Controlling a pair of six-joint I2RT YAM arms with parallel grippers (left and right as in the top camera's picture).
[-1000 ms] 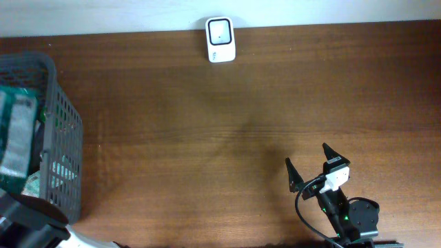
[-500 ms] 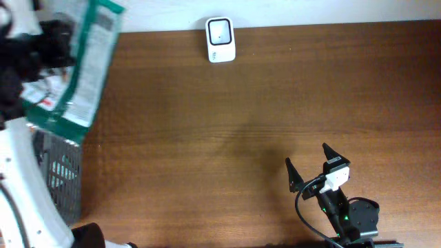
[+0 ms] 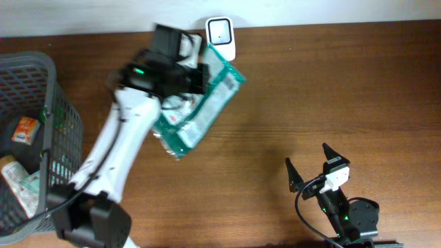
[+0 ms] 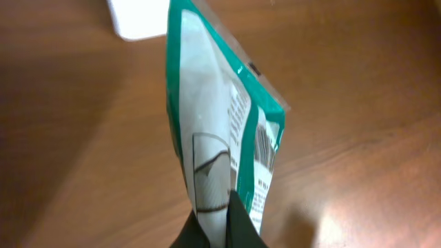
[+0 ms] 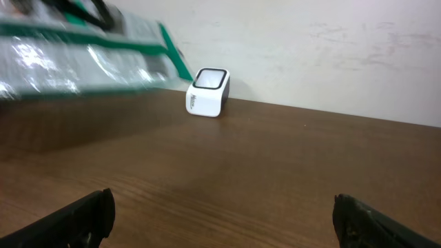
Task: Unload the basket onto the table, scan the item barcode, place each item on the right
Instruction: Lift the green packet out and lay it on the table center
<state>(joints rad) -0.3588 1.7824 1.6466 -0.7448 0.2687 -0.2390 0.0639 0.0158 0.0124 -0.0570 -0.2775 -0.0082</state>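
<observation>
The left gripper pinches the green packet by one edge, just beside the scanner. It looks light, floppy and slick, so a seam grip suits. The right gripper gapes empty, well apart from the scanner.

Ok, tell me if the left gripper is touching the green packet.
Touching. The left wrist view shows the left gripper pinched shut on the lower edge of the green packet, with no gap between them.

Teal-and-white pouch, dark brown wood-grain tabletop.
Pouch edges teal, panels whitish and glossy, black print, black-striped barcode; scanner white with pale, black-framed face; basket dark grey mesh; left arm white, black joints.
</observation>
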